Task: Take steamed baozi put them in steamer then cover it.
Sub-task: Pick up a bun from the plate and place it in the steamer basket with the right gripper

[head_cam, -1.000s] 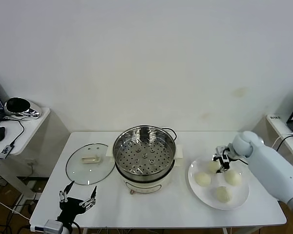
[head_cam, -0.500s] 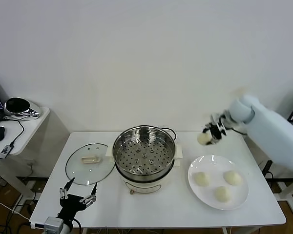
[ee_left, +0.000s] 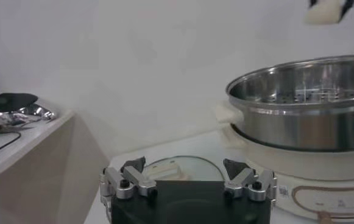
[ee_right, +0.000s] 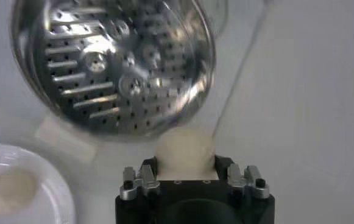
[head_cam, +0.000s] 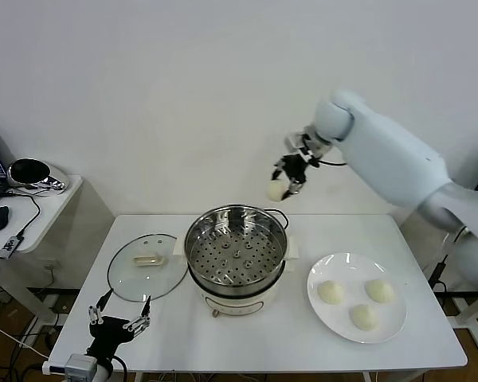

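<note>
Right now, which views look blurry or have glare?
Right wrist view: steamer is motion-smeared with bright glare; the bun in the right gripper is soft. Left wrist view: near left gripper slightly soft. Head view: sharp, evenly lit.

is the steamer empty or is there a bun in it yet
Empty. The steamer shows only its bare perforated floor; one baozi hangs in the right gripper above its far rim, three lie on the plate.

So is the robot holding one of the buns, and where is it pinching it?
Yes. The right gripper is shut on one baozi, pinching its sides, high above the steamer rim. The left gripper is open and holds nothing.
</note>
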### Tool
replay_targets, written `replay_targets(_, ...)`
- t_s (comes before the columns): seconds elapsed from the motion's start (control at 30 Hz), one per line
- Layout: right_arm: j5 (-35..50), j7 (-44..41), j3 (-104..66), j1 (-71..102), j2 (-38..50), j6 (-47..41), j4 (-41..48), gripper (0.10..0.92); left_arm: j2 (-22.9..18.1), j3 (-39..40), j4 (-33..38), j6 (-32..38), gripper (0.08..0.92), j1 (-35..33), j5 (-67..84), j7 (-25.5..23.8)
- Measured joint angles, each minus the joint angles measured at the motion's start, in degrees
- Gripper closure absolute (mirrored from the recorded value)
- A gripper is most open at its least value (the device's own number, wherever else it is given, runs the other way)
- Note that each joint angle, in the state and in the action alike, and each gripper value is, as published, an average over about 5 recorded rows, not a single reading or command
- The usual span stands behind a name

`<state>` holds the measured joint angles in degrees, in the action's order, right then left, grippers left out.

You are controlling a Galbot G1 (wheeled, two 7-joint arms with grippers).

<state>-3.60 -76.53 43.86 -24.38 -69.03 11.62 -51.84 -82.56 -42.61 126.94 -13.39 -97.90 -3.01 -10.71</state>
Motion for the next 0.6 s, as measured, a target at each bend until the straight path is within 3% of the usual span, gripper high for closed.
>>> replay_targets(0.23, -1.01, -0.93, 1.53, -0.91, -5.14, 15.69, 2.99, 0.352, -0.76, -0.16, -0.28, 0.16, 0.177, -0.12, -0.62, 0.17)
replay_targets(0.6, -8.20, -1.57, 2.08, 0.22, -10.80, 28.37, 6.37, 0.355, -1.45, -0.58, -0.67, 0.38, 0.177, -0.26, -1.14, 0.35)
